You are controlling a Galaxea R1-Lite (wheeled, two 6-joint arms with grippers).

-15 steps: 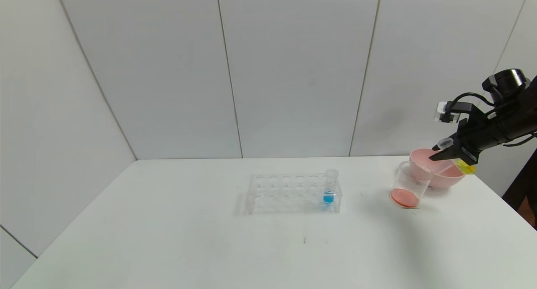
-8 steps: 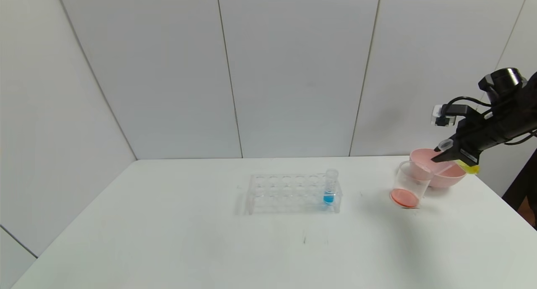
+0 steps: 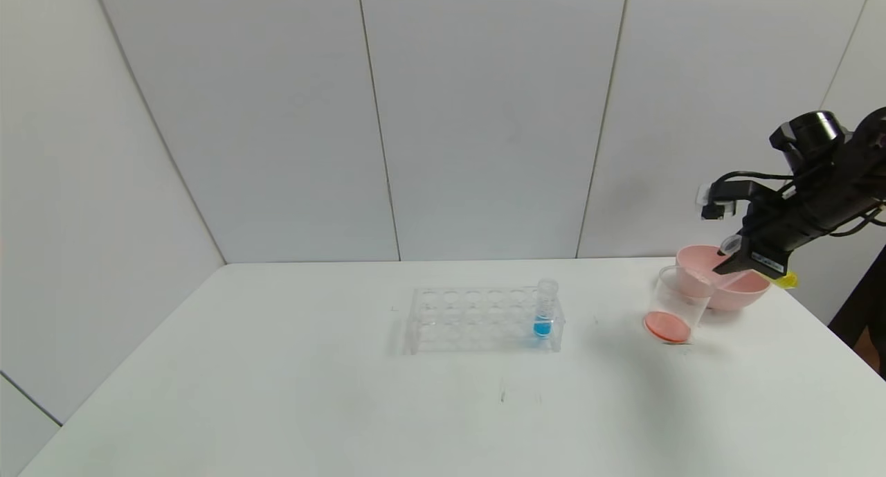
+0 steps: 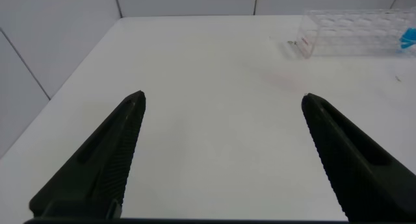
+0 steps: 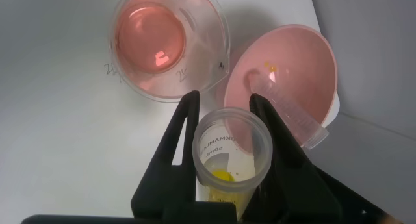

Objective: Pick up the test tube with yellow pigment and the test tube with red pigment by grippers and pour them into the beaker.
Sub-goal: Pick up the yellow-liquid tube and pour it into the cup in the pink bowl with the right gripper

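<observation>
Right wrist view shows the small clear plastic test tube with yellow pigment [image 5: 231, 160] in the lower middle of the frame, its open mouth facing the camera and a little yellow liquid pooled inside, clamped between the two black tapering fingers of the right gripper [image 5: 229, 123], which are closed snugly on its wall just below the rim. In the head view that tube [image 3: 781, 279] sits at the right edge of the frame, tilted with its yellow end low and to the right, near the clear beaker [image 3: 675, 304] but not yet over its mouth. The beaker [image 5: 170, 43], in the upper left of the wrist frame, already holds red-orange liquid. Just beside it stands a pink plastic bowl [image 5: 318, 62] with an emptied clear tube [image 5: 289, 113] lying in it, apparently the test tube with red pigment. The yellow tube looks light, stiff and smooth, so it could slip or rotate in the grip as it tips; holding high on the wall seems right, leaving the mouth free to pour. Further left in the head view, a clear plastic rack [image 3: 484, 319] on the white table [image 3: 277, 394] holds a tube with blue liquid [image 3: 545, 311]. The left gripper [image 4: 221, 107] hangs idle over bare table, spread wide and holding nothing.
</observation>
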